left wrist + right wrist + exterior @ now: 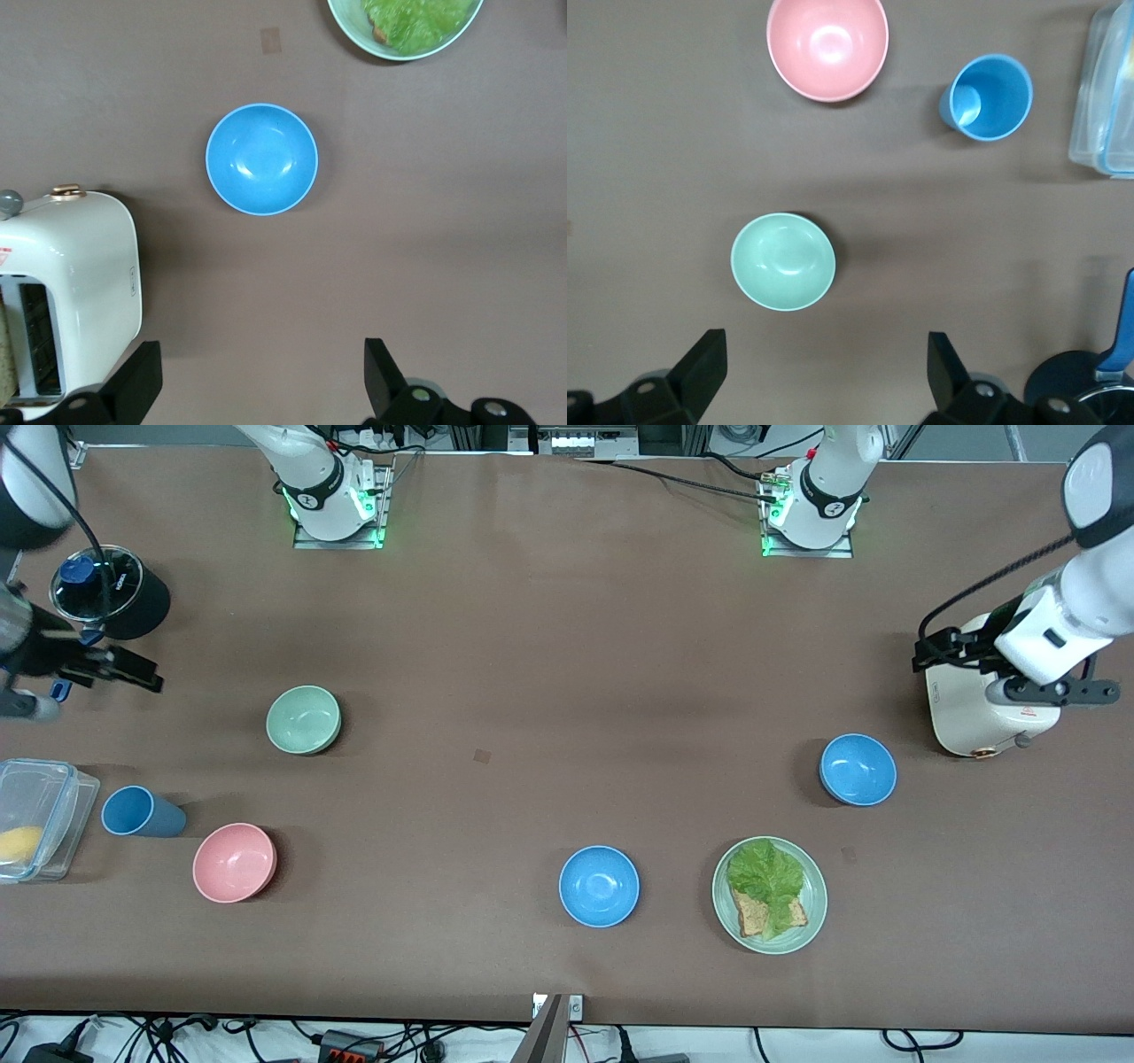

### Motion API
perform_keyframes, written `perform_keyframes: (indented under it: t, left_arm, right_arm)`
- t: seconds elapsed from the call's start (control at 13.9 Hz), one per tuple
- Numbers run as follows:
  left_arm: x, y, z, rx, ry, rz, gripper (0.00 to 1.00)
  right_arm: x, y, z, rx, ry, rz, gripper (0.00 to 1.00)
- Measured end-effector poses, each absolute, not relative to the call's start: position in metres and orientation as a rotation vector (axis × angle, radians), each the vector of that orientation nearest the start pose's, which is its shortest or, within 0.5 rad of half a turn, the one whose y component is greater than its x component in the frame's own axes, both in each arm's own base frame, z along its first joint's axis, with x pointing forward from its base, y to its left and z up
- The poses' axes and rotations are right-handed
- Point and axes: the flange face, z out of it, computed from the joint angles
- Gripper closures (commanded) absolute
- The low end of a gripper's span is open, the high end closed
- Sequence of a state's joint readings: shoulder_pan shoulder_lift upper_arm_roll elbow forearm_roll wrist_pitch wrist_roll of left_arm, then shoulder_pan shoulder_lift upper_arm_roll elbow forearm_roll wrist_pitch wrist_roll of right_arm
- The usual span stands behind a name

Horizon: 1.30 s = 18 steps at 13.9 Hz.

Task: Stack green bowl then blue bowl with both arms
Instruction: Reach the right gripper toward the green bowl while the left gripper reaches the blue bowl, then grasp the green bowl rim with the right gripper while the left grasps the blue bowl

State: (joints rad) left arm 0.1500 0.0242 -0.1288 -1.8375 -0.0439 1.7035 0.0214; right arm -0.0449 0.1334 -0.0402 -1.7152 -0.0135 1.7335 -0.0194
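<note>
The green bowl [304,719] sits upright and empty toward the right arm's end of the table; it also shows in the right wrist view [782,261]. One blue bowl [858,769] sits beside the toaster and shows in the left wrist view [261,159]. A second blue bowl [599,886] sits nearer the front camera, beside the plate. My right gripper [133,669] [824,376] is open and empty in the air, apart from the green bowl. My left gripper [939,651] [261,381] is open and empty by the toaster, apart from the blue bowl.
A pink bowl [235,862], a blue tumbler [142,812] and a clear lidded box [35,819] lie nearer the front camera than the green bowl. A black pot with a glass lid [106,593], a white toaster [974,700] and a green plate with lettuce and bread [769,895] also stand here.
</note>
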Motion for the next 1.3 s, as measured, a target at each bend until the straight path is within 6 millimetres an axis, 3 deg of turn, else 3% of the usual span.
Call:
perform_keyframes:
  t: [0.22, 0.43, 0.72, 0.94, 1.15, 1.23, 1.3]
  left_arm:
    - [0.565, 0.033, 0.470, -3.191, -0.051, 0.304, 0.00]
    - [0.575, 0.055, 0.447, -3.203, -0.053, 0.335, 0.00]
    - [0.579, 0.052, 0.439, -3.205, -0.036, 0.356, 0.00]
    - [0.582, 0.050, 0.435, -3.206, -0.029, 0.371, 0.00]
    - [0.582, 0.046, 0.446, -3.204, -0.012, 0.414, 0.00]
    - [0.583, 0.045, 0.452, -3.204, -0.009, 0.413, 0.00]
    - [0.583, 0.045, 0.455, -3.204, -0.008, 0.411, 0.00]
  right_arm:
    - [0.602, -0.053, 0.427, -3.136, 0.098, 0.352, 0.00]
    - [0.615, -0.055, 0.345, -3.118, 0.097, 0.490, 0.00]
    - [0.616, -0.054, 0.254, -3.088, 0.092, 0.647, 0.00]
    - [0.612, -0.052, 0.218, -3.053, 0.102, 0.721, 0.00]
    - [0.607, -0.050, 0.207, -3.035, 0.106, 0.760, 0.00]
    - [0.604, -0.050, 0.205, -3.031, 0.106, 0.775, 0.02]
    - [0.601, -0.049, 0.202, -3.026, 0.106, 0.789, 0.14]
